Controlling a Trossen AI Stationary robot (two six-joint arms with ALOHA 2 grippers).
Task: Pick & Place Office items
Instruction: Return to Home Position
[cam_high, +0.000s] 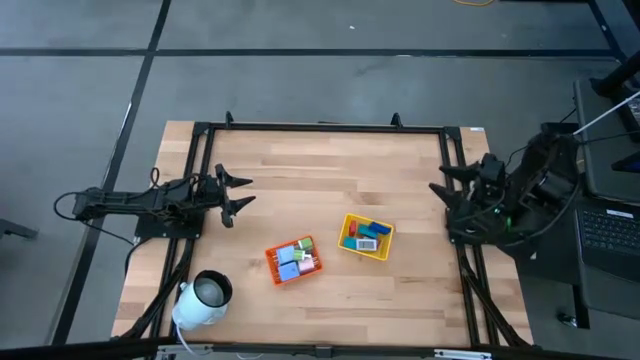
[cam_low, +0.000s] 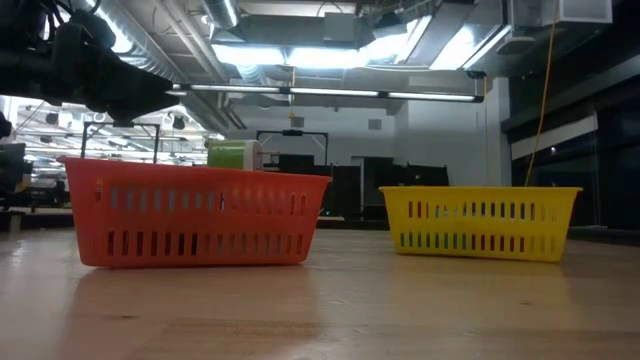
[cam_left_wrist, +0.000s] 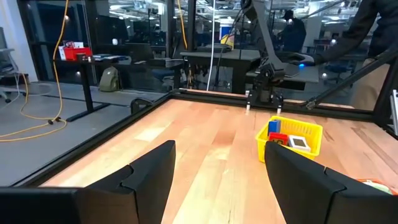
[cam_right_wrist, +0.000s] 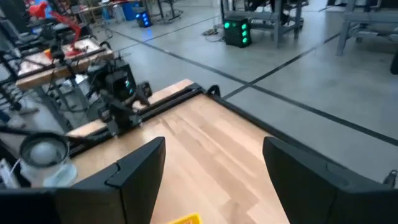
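Observation:
The office items are small coloured blocks lying in two trays. Several blue, green and white ones (cam_high: 294, 257) fill the orange tray (cam_high: 274, 268). Others (cam_high: 366, 231) lie in the yellow tray (cam_high: 384, 248). In the low view a green piece (cam_low: 232, 155) shows over the orange tray's rim (cam_low: 190, 172). My left gripper (cam_high: 236, 195) hovers open at the table's left side, pointing level toward the right, with nothing between its fingers (cam_left_wrist: 152, 177). My right gripper (cam_right_wrist: 214, 180) stands open at the table's right edge, raised and holding nothing.
A large white cylinder (cam_high: 203, 300) with a dark hollow lies near the table's front left corner. A black frame (cam_high: 320, 127) borders the wooden table. Bare wood lies between the trays and the far edge. Cables and equipment crowd the right side beyond the table.

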